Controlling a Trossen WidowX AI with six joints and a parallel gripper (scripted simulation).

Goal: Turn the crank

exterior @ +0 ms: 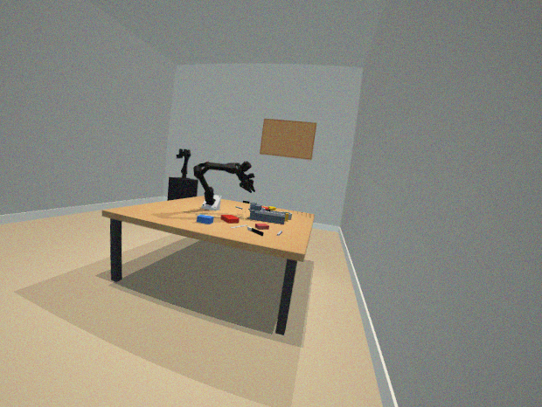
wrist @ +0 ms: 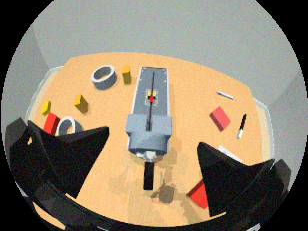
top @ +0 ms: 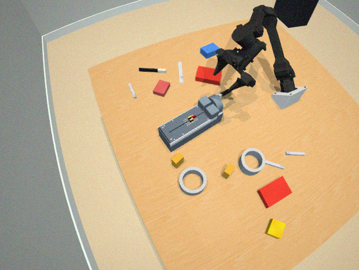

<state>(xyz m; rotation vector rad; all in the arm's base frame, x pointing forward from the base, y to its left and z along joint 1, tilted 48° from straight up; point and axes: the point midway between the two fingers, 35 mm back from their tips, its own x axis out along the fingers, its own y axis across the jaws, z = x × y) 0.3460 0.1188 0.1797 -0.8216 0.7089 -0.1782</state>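
The grey machine (top: 188,138) (exterior: 267,216) (wrist: 161,106) has a long slot along its top. Its red pointer (top: 194,116) (wrist: 151,99) sits just on the crank side of the two brass zero marks (top: 191,119) (wrist: 151,93), not level with them. The crank's black handle (wrist: 148,175) sticks out from the machine's near end in the wrist view; in the top view a finger largely hides it. My gripper (top: 217,84) (exterior: 250,190) (wrist: 154,139) is open and empty above the crank end, its fingers spread to either side, with the handle lower in the wrist view.
A red block (top: 208,76) (wrist: 199,194) lies beside the crank end, with a blue block (top: 209,50) (exterior: 204,219) beyond. A pinkish-red block (top: 161,87) (wrist: 220,118) and a black-and-white stick (top: 148,69) lie on one side. Across the machine are orange blocks (top: 177,160) and grey rings (top: 192,192).
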